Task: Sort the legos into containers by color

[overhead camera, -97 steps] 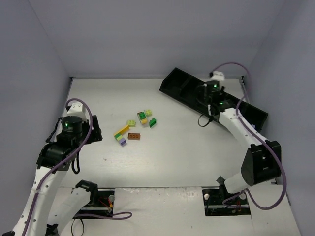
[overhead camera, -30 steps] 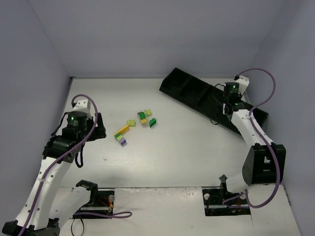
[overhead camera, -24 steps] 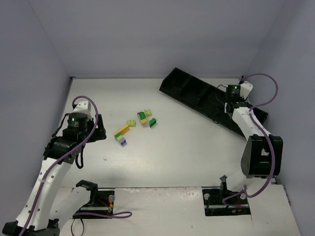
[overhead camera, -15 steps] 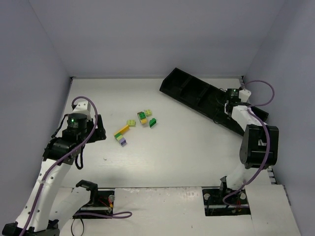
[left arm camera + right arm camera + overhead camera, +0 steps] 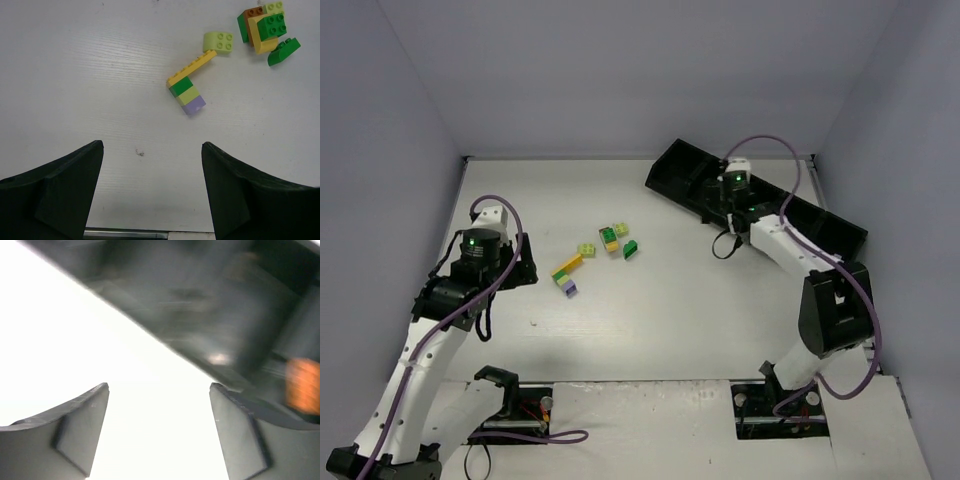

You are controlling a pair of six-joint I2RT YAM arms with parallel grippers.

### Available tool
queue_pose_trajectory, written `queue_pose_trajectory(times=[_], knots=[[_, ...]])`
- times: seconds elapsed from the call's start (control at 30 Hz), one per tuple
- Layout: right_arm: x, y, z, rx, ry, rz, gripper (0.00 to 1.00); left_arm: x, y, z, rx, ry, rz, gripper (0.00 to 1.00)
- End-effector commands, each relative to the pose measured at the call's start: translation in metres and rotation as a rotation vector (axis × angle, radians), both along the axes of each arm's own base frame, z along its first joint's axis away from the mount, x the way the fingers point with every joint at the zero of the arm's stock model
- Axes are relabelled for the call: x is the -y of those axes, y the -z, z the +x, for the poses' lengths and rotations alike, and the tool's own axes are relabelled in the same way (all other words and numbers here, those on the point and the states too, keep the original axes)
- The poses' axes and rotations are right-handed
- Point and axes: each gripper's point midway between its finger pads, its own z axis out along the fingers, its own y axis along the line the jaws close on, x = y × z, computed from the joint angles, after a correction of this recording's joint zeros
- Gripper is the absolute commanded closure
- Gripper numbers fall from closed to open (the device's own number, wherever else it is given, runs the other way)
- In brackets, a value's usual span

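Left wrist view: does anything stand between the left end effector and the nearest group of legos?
Nothing visible does. Only table surface with a tiny speck lies between the open left end effector and the joined yellow, green, lime and lilac legos.

Orange-brown lego (image 5: 302, 385) left its spot on the table (image 5: 670, 310) near the other legos (image 5: 612, 238); it turned up as an orange blur inside the black tray (image 5: 688, 168). My right gripper (image 5: 159, 388) swung out to the tray's far right end, then came back over its left part, jaws apart, nothing held. My left gripper (image 5: 152, 150) crept slightly to the right.
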Motion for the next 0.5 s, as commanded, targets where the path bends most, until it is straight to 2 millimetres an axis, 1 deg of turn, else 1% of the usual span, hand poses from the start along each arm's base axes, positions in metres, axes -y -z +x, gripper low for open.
queue_pose_trajectory(times=[0.0, 0.03, 0.07, 0.13, 0.17, 0.2, 0.23, 0.27, 0.33, 0.37, 0.4, 0.43, 0.47], knots=[[-0.079, -0.037, 0.008, 0.115, -0.328, 0.055, 0.2, 0.005, -0.015, 0.011, 0.06, 0.007, -0.017, 0.27], [-0.106, -0.038, 0.004, 0.123, -0.401, 0.057, 0.2, 0.004, -0.015, 0.011, 0.059, 0.007, -0.016, 0.27], [-0.124, -0.024, 0.001, 0.087, -0.471, 0.065, 0.19, 0.005, -0.014, 0.011, 0.056, 0.009, -0.014, 0.27], [-0.149, -0.015, -0.003, 0.065, -0.541, 0.071, 0.19, 0.004, -0.014, 0.01, 0.054, 0.009, -0.011, 0.27], [-0.172, -0.007, -0.005, 0.05, -0.598, 0.075, 0.17, 0.003, -0.014, 0.011, 0.055, 0.005, -0.009, 0.27], [-0.185, -0.004, -0.009, 0.041, -0.636, 0.086, 0.13, 0.004, -0.015, 0.01, 0.055, 0.008, -0.008, 0.27], [-0.195, -0.001, -0.01, 0.038, -0.668, 0.082, 0.13, 0.002, -0.016, 0.01, 0.054, 0.005, -0.004, 0.27], [-0.212, 0.005, -0.012, 0.036, -0.715, 0.075, 0.12, 0.002, -0.016, 0.009, 0.054, 0.002, -0.003, 0.27], [-0.227, 0.011, -0.014, 0.028, -0.766, 0.085, 0.12, 0.0, -0.017, 0.008, 0.055, 0.0, 0.003, 0.27], [-0.236, 0.021, -0.017, 0.007, -0.787, 0.082, 0.1, 0.0, -0.017, 0.007, 0.054, 0.0, 0.005, 0.27], [-0.242, 0.02, -0.014, 0.015, -0.798, 0.082, 0.05, 0.0, -0.018, 0.007, 0.056, 0.0, 0.006, 0.27], [-0.247, 0.023, -0.014, 0.009, -0.809, 0.084, 0.05, -0.002, -0.018, 0.005, 0.052, -0.003, 0.011, 0.27], [-0.251, 0.032, -0.015, -0.008, -0.819, 0.082, 0.05, -0.002, -0.018, 0.005, 0.052, -0.004, 0.012, 0.27]])
